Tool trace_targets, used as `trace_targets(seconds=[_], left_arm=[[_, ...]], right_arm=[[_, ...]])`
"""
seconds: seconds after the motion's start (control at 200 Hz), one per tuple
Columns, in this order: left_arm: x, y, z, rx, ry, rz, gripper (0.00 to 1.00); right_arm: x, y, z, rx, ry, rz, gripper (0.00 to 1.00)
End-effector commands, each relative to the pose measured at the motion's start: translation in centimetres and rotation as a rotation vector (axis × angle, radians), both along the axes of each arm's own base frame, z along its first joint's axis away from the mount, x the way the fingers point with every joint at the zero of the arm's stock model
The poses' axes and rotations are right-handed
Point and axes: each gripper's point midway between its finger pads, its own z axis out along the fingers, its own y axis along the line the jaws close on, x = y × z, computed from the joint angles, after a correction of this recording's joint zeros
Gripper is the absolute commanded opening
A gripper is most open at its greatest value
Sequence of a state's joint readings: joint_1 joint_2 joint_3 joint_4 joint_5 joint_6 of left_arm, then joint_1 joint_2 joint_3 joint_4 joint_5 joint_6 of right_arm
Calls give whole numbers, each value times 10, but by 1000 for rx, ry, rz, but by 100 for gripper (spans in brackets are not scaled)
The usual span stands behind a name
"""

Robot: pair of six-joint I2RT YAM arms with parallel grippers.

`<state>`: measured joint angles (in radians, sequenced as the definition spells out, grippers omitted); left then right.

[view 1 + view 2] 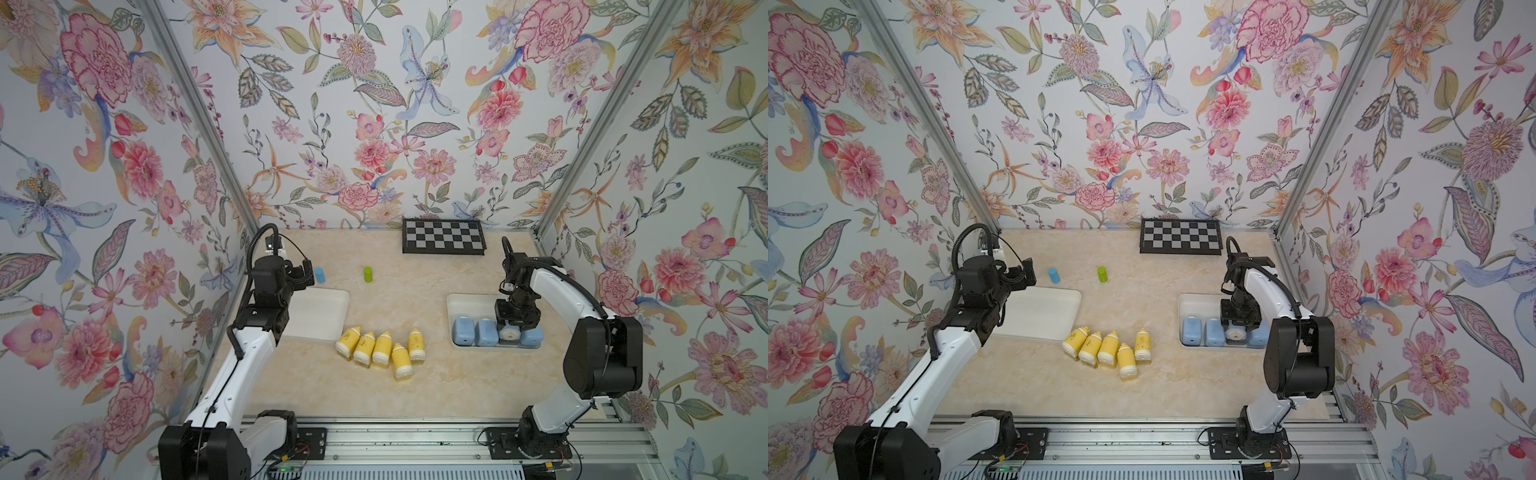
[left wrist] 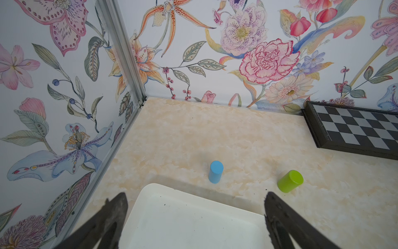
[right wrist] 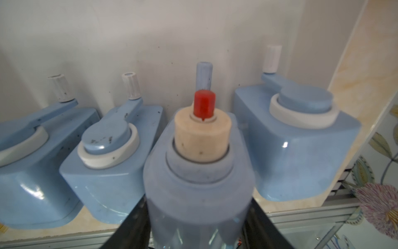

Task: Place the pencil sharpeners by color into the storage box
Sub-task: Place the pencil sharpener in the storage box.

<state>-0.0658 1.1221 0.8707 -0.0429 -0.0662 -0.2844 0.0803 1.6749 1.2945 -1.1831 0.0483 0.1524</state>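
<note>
We look down on a beige marbled tabletop (image 1: pixel 415 299), with a black-and-grey chequered board (image 1: pixel 444 236) lying flat at its far edge.

Two shallow white plastic storage boxes sit on the table. The left storage box (image 1: pixel 328 307) is on the left arm's side and the right storage box (image 1: pixel 469 305) is on the right arm's side, well apart.

The left gripper (image 2: pixel 195 197) hangs over the far edge of the left storage box with its fingers spread wide and nothing between them. The right gripper (image 1: pixel 510 328) reaches down into the right storage box, its fingers pinching a light blue plastic pencil sharpener (image 3: pixel 198 172) that has a cream cap and a red knob. We cannot tell whether this piece touches the box floor.

Three more light blue pencil sharpeners are in that box in a row at the near wall. Two (image 1: pixel 462 331) (image 1: pixel 486 332) are on one side of the held piece and one (image 1: pixel 532 336) is just beside it on the other.

Five yellow bottle-shaped pencil sharpeners (image 1: pixel 382 349) with cream caps lie huddled on the bare table between the boxes, nearer the left one.

Farther back stand a small blue upright cylinder (image 1: pixel 319 275) and a small green upright cylinder (image 1: pixel 368 274).
</note>
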Motion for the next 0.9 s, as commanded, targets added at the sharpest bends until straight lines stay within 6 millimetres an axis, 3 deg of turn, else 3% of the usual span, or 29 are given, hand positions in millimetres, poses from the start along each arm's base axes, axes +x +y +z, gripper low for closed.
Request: trace_targets(seconds=[0.0,0.896], left_arm=[[-2,-1,3,21,-14,0,99],[-2,-1,4,20,-16,-6,99]], right_arm=[[-2,-2,-2,-3,20,13,44],[-3,-5,-12,-36,50,21,45]])
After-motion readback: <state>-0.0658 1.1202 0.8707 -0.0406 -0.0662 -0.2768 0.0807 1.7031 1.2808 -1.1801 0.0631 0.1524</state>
